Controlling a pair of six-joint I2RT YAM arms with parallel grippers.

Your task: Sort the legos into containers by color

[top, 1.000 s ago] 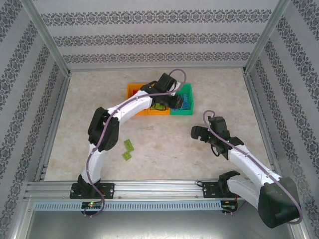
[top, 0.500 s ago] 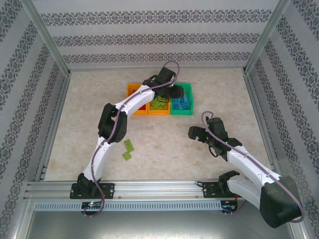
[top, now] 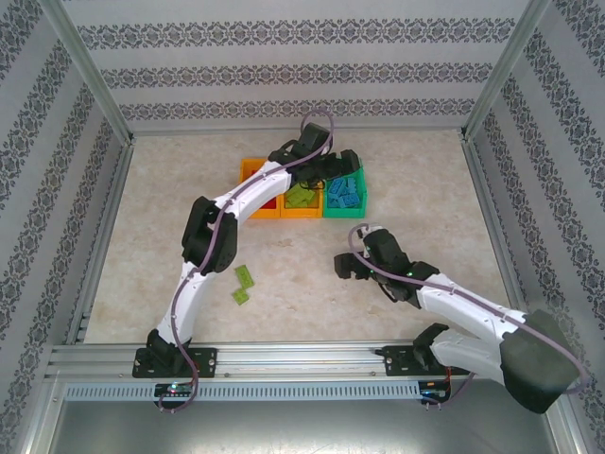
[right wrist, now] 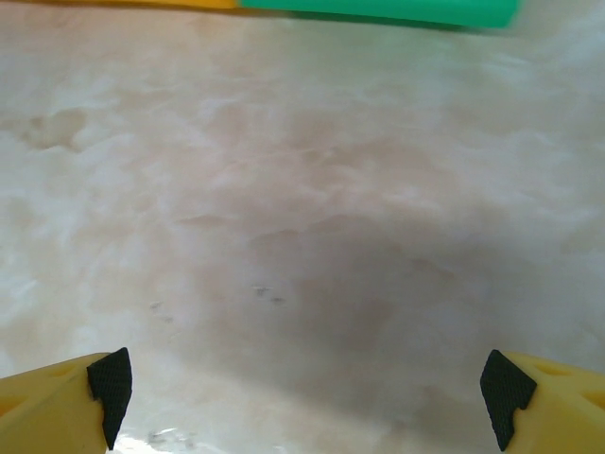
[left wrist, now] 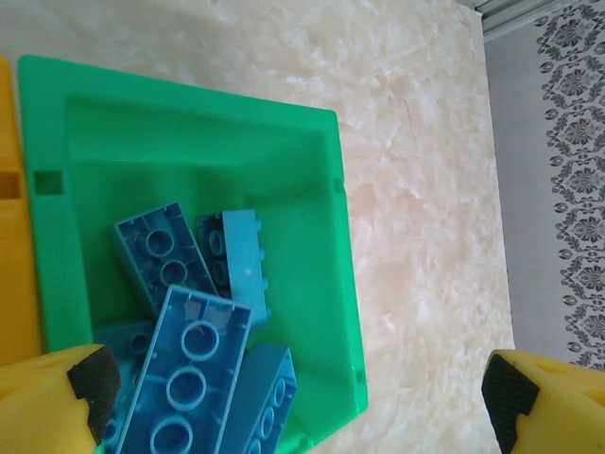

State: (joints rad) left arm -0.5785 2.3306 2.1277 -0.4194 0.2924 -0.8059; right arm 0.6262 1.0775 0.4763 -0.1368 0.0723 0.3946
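Left wrist: our left gripper [left wrist: 298,383] gapes above blue legos [left wrist: 194,364] in the green bin [left wrist: 337,236]. Our wide-open right gripper [right wrist: 302,383] should fetch lime legos [top: 246,275].

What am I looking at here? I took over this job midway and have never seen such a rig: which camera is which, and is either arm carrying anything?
Two white robot arms are bolted at the near edge of the table, each ending in two yellow fingers. The overhead picture looks down on both; the other two come from a camera on each wrist. The left arm's fingers stand wide open above the green bin, which holds blue legos. The right arm's fingers are open too, over bare table, holding nothing. Two lime legos lie loose near the left arm, unsorted.
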